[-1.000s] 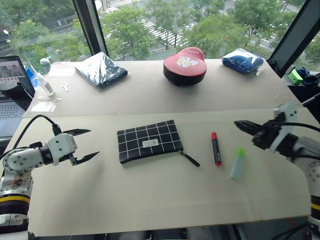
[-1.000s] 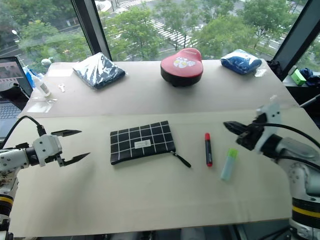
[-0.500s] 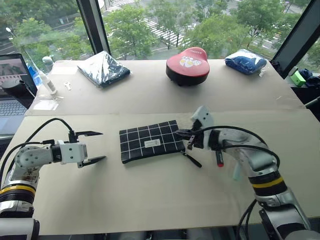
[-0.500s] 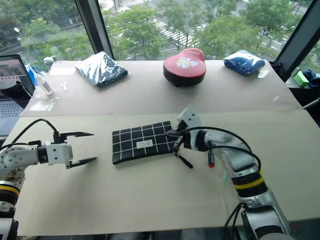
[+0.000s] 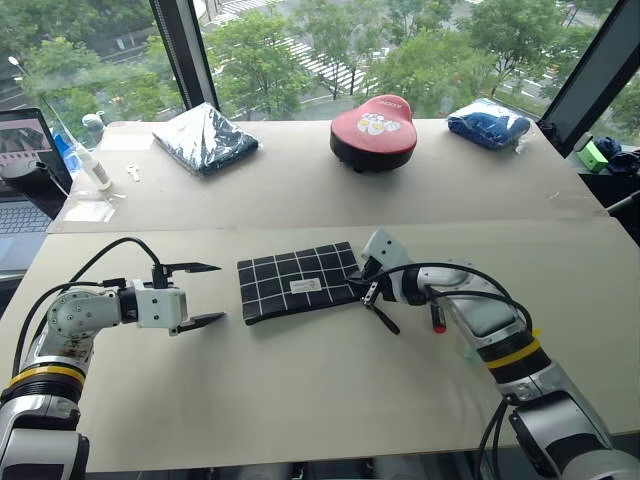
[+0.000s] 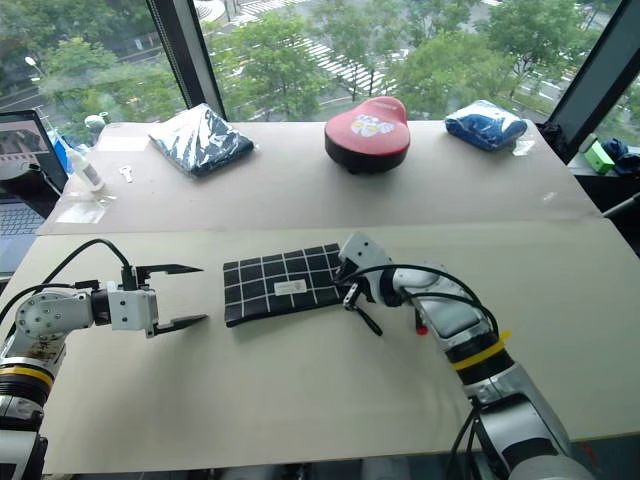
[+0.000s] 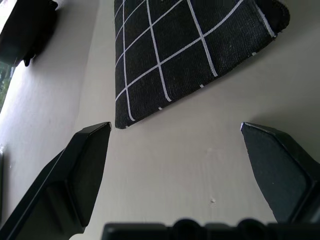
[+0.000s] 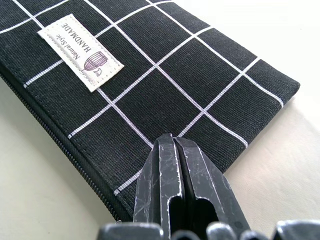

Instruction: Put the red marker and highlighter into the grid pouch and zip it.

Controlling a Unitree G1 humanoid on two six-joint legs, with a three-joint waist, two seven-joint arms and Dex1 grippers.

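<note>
Two grippers are seen low over the table: the left gripper, fingers spread wide, left of the grid pouch; the right gripper, fingers pressed together (nothing pinched), at its right end. The red marker lies just right, mostly hidden.

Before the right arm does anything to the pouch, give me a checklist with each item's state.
1. Pouch lies flat on the table, label up: ok.
2. Zipper shut, so nothing can go in yet: not ok.
3. Right gripper shut, its tips over the pouch corner at the pull-cord end: ok.
4. Right gripper actually holding the pull cord: cannot tell; the cord trails loose on the table past the tips.
5. Left gripper open, beside the pouch's other end, ready to steady it: ok, but apart from it.
6. Red marker within reach: ok, though mostly hidden behind the right arm.
</note>
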